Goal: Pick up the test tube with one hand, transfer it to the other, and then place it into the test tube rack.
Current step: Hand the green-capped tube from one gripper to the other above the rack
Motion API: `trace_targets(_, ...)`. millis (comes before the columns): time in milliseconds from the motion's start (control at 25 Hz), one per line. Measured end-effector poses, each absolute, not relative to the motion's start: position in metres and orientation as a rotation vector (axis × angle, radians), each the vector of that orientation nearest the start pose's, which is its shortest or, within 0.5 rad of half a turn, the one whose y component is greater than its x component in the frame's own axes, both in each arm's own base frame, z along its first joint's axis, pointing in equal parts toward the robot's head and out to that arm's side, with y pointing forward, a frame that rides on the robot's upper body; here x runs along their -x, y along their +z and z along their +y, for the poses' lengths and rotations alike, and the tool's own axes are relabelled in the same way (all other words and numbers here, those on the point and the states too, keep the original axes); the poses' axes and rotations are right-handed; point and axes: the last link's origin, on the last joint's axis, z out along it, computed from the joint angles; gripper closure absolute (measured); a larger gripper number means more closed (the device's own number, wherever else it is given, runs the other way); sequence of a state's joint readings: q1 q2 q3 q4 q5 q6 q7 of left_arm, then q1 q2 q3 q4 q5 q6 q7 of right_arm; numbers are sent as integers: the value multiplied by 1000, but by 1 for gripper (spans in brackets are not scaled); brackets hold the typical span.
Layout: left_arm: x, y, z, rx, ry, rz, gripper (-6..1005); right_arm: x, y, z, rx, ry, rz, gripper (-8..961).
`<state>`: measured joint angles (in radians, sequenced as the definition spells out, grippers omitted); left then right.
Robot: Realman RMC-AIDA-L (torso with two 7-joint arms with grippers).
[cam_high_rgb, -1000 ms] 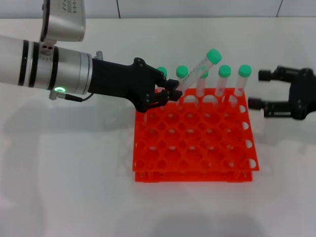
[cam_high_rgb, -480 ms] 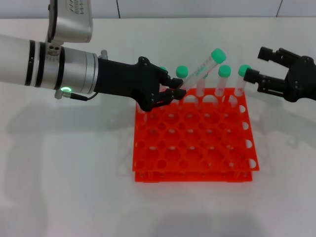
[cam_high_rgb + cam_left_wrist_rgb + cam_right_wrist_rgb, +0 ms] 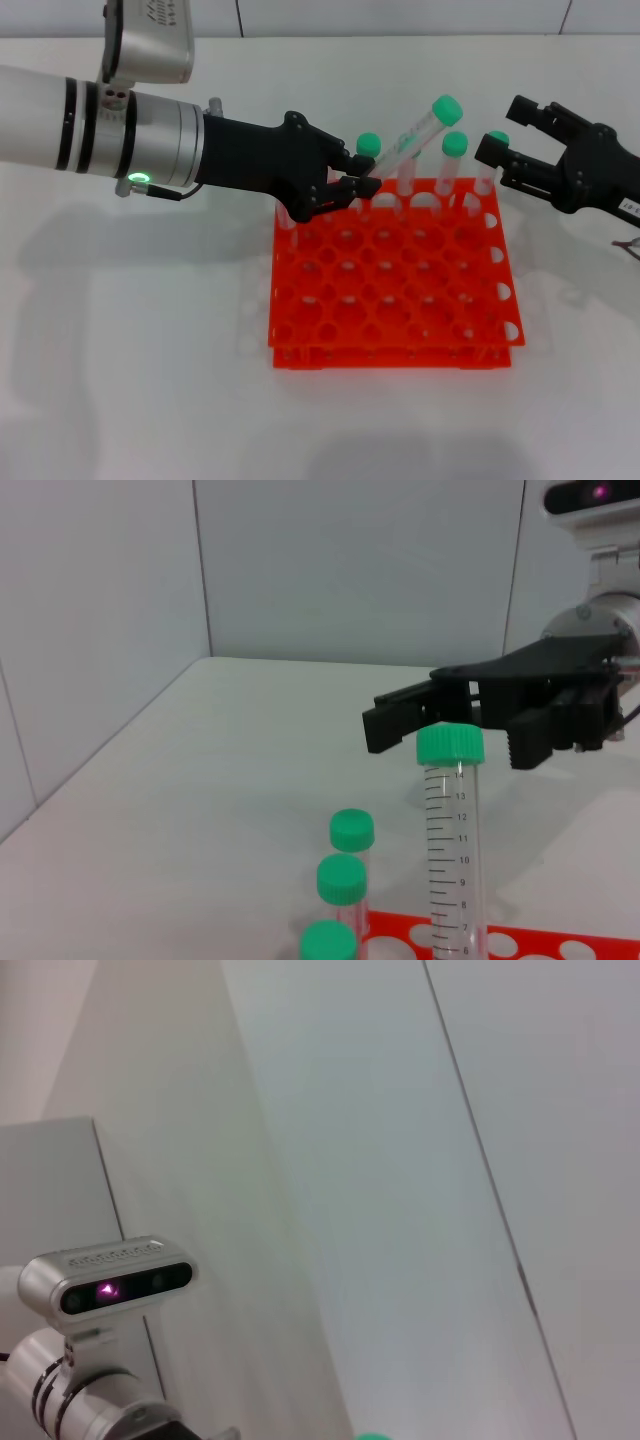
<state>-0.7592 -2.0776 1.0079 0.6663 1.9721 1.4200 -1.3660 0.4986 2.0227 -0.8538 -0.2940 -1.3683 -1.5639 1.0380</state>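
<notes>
Jaws of my left gripper (image 3: 352,186) clench the tilted, green-capped clear plastic test tube (image 3: 412,136) above the square orange plastic rack (image 3: 395,290). My right gripper (image 3: 500,140) hangs spread just beyond the rack's far right corner.

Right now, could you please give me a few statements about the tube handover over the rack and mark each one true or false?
1. The left end effector grips the tilted test tube at its lower end. True.
2. The right end effector is shut on the tube's cap. False: its fingers are spread open and have not closed on the tube.
3. The held tube stands straight up. False: it leans, with its cap toward the right end effector.
4. The orange rack holds other green-capped tubes in its back row. True.
5. The rack's front rows are full of tubes. False: those holes are empty.
</notes>
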Motion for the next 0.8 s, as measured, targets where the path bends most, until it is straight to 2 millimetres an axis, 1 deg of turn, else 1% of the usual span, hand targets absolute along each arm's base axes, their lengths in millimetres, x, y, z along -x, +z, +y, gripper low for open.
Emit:
trace_targets(240, 174, -41, 378, 2965, -453, -146, 815, -253, -8, 322, 2353, 1252, 527, 111)
trace_targets(520, 171, -49, 378, 2982, -422, -130, 815, -245, -15, 323, 2369, 1281, 519, 112)
trace_targets(800, 168, -49, 380, 2976, -431, -120, 815, -240, -18, 323, 2364, 1304, 514, 112)
